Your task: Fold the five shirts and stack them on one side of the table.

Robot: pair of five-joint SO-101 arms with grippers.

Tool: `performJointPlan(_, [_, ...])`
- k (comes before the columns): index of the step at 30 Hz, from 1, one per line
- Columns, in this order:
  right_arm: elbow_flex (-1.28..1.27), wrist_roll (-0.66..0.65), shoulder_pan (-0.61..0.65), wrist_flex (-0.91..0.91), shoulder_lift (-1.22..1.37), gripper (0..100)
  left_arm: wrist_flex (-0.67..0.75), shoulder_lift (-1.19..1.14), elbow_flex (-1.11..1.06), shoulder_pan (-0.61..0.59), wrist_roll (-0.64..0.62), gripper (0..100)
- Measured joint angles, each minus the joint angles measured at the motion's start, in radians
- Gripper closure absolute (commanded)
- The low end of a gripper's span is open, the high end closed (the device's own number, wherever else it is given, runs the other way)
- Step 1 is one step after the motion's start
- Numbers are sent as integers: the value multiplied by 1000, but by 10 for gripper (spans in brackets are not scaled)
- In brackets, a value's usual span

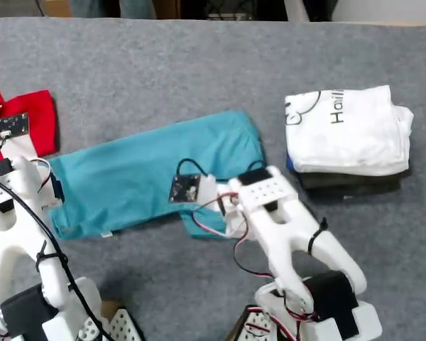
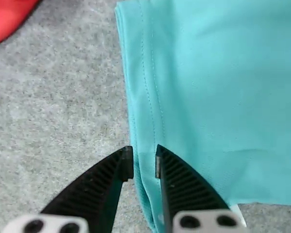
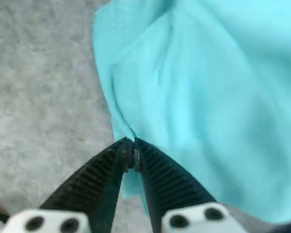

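Observation:
A teal shirt (image 1: 149, 170) lies partly folded across the middle of the grey table (image 1: 163, 64). My left gripper (image 2: 144, 162) is part open above the hem of the teal shirt (image 2: 218, 87) at its left end, with no fabric pinched between the fingertips. My right gripper (image 3: 134, 150) is shut on the near edge of the teal shirt (image 3: 208, 97), and the cloth bunches up at the pinch. A red shirt (image 1: 35, 117) lies crumpled at the far left. At the right stands a stack with a folded white shirt (image 1: 348, 131) on top of dark folded shirts (image 1: 348, 183).
The left arm (image 1: 14, 213) stands at the near left and the right arm (image 1: 291, 234) at the near middle, with loose wires around both. A corner of the red shirt (image 2: 7, 17) lies close to the teal hem. Bare grey cloth stretches across the far side.

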State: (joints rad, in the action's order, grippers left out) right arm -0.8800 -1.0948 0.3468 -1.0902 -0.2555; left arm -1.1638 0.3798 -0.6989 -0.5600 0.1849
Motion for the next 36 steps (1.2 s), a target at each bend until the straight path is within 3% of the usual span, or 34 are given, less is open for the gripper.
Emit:
performJointPlan(8, [224, -14, 2, -192, 8, 985, 0, 0, 0, 0, 0, 895])
performJointPlan(15, [198, -51, 32, -196, 100, 979, 0, 0, 0, 0, 0, 895])
performJointPlan(22, [77, -51, 94, -123, 103, 825, 0, 0, 0, 0, 0, 893])
performJointPlan(32, [-34, -51, 104, 52, 106, 833, 0, 0, 0, -3, 0, 892])
performJointPlan(36, [-34, -49, 103, 63, 106, 960, 0, 0, 0, -3, 0, 892])
